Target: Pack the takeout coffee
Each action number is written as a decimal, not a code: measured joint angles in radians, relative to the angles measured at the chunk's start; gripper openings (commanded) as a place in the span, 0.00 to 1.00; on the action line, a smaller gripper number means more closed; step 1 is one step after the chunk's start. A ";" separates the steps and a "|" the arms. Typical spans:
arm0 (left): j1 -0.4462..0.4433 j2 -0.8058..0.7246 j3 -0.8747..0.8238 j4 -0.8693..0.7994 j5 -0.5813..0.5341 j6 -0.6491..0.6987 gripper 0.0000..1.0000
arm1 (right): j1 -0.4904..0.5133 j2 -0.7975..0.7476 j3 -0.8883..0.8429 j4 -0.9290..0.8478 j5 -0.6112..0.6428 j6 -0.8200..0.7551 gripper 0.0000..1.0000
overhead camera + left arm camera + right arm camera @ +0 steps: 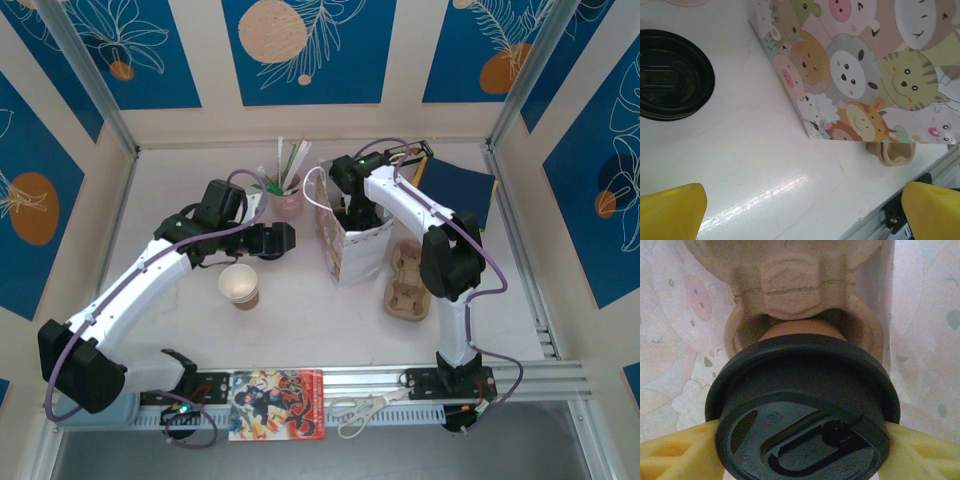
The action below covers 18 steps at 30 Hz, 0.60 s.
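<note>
The takeout coffee (pixel 240 285), an open kraft-brown paper cup with a cream inside, stands on the table in front of my left arm. My left gripper (pixel 278 240) (pixel 802 215) hovers open over bare table between that cup and the cartoon-animal paper bag (pixel 360 255) (pixel 865 75), holding nothing. A loose black lid (pixel 670 75) lies beside it. My right gripper (pixel 350 205) reaches down inside the bag. Its yellow fingers (pixel 675 450) are shut on a second brown cup capped with a black lid (pixel 802 425), seated in a pulp carrier (pixel 790 285).
A pink cup of straws (pixel 287 195) stands behind the left gripper. Another pulp cup carrier (pixel 405 285) (pixel 892 152) lies right of the bag, a blue notebook (pixel 455 185) at the back right. Scissors (pixel 355 410) and a magazine (pixel 278 403) lie on the near rail.
</note>
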 measured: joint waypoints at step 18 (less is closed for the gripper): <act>0.000 0.006 0.000 0.021 0.063 0.000 1.00 | 0.000 0.003 0.001 -0.003 -0.004 0.000 0.70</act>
